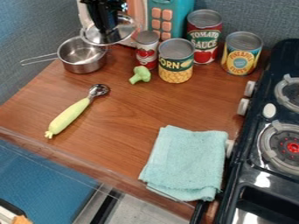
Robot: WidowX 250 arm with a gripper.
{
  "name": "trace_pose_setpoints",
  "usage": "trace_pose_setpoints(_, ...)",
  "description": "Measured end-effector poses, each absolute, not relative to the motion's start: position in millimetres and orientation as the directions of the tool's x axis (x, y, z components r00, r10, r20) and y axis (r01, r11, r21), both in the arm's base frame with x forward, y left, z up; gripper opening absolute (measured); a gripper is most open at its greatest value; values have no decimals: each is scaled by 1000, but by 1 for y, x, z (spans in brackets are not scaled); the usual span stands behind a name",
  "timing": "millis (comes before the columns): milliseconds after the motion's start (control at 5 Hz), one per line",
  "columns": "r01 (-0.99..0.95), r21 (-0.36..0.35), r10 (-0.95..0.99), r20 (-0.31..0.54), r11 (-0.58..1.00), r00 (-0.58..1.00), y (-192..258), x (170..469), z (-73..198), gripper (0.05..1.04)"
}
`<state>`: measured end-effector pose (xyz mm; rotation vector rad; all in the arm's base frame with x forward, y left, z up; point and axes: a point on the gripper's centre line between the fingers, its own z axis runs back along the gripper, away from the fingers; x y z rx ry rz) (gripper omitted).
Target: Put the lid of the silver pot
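Note:
At the top left my black gripper (107, 26) hangs down over the silver lid (121, 33), its lower end at the middle of the lid. I cannot tell how its fingers stand. The lid is tilted and lies above and to the right of the silver pot (83, 61), overlapping the upper right part of its rim in this view. The pot stands uncovered over most of its mouth on the wooden counter, its wire handle pointing left.
Several cans, such as the corn can (175, 65), stand right of the pot before a toy microwave (165, 17). Broccoli (140, 75), a green-handled spoon (73, 113) and a teal cloth (187, 162) lie on the counter (128, 113). The stove (262, 153) is at right.

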<state>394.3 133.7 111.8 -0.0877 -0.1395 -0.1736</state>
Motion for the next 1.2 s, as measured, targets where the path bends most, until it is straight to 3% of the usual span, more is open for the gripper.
trace_pose_setpoints(800, 69, -43, -63, 122, 997, 990, 184, 386, 97, 276)
trace_pose_setpoints(1200, 56, -36, -53, 83, 998, 995, 192, 390, 76, 276)
